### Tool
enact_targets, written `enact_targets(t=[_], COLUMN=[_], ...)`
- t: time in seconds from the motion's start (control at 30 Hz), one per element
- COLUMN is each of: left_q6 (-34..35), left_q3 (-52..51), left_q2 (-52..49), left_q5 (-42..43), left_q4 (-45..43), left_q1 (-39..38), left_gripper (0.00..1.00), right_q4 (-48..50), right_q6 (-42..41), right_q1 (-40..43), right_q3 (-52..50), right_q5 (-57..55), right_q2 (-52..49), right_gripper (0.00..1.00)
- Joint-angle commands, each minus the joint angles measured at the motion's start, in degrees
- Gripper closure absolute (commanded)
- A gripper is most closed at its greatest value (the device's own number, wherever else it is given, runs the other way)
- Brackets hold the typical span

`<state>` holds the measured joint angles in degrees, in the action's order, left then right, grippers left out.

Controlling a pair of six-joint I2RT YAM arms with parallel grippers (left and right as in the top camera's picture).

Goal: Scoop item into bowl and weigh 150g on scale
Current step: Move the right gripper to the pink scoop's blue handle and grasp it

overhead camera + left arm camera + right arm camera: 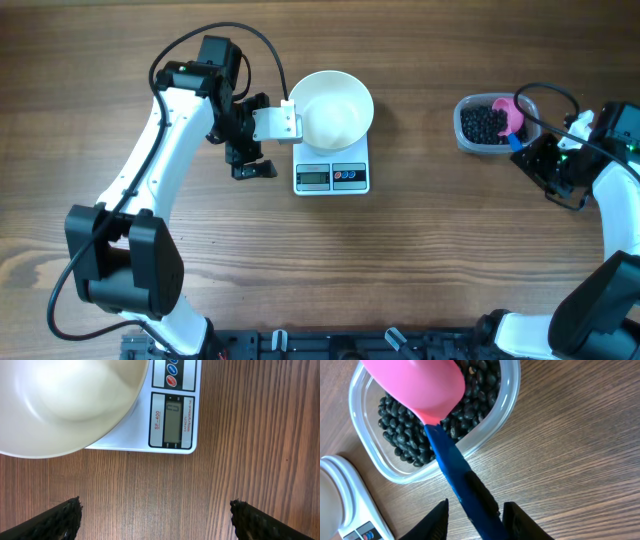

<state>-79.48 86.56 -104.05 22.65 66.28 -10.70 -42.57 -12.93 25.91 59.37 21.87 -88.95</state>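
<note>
The white bowl [335,108] [65,405] sits empty on the small white scale [332,177] [172,420]. My left gripper [268,133] [156,510] hovers just left of the scale, open wide with only bare table between its fingers. At the right, black beans [483,122] [402,425] fill a clear tub [466,135] [490,430]. A pink scoop [515,115] [420,385] rests in the beans, its blue handle [455,470] sticking out over the tub's rim. My right gripper [530,150] [475,515] straddles that handle, with a gap still showing at one finger.
The scale's corner [350,505] shows at the lower left of the right wrist view. Wood tabletop lies between the scale and the tub. Black cables loop off both arms.
</note>
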Motion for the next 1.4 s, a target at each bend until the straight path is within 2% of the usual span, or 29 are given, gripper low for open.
enact_targets(t=[0.0,0.03,0.1,0.27,0.5,0.77,1.1,1.37], left_q6=[-1.1,-1.1,-1.1,-1.1,-1.1,-1.1,-1.1,-1.1], left_q3=[-0.5,-0.5,-0.5,-0.5,-0.5,-0.5,-0.5,-0.5], left_q2=[-0.1,-0.1,-0.1,-0.1,-0.1,-0.1,-0.1,-0.1], left_q5=[1.5,1.6,1.5,1.6,1.6,1.6,1.5,1.5], left_q4=[-0.1,-0.1,-0.1,-0.1,-0.1,-0.1,-0.1,-0.1], left_q1=[0.3,0.3,0.3,0.3,0.3,0.3,0.3,0.3], left_gripper=[0.00,0.00,0.00,0.00,0.00,0.00,0.00,0.00], right_q4=[0.0,-0.3,-1.1,-2.3,-7.1,-12.4,-14.3,-21.9], right_q6=[2.1,2.5,3.9,5.5,10.0,16.7,29.5,29.4], right_q1=[-0.4,-0.5,-0.5,-0.5,-2.0,-6.5,-9.5,-9.5], right_q3=[0.0,0.2,0.9,3.9,10.1,18.2,18.4,24.6], right_q5=[0.8,-2.3,-4.3,-3.8,-5.5,-17.4,-18.7,-19.2], right_q2=[-0.5,-0.5,-0.5,-0.4,-0.4,-0.4,-0.6,-1.7], right_gripper=[0.70,0.78,0.85,0.96,0.96,0.96,0.96,0.96])
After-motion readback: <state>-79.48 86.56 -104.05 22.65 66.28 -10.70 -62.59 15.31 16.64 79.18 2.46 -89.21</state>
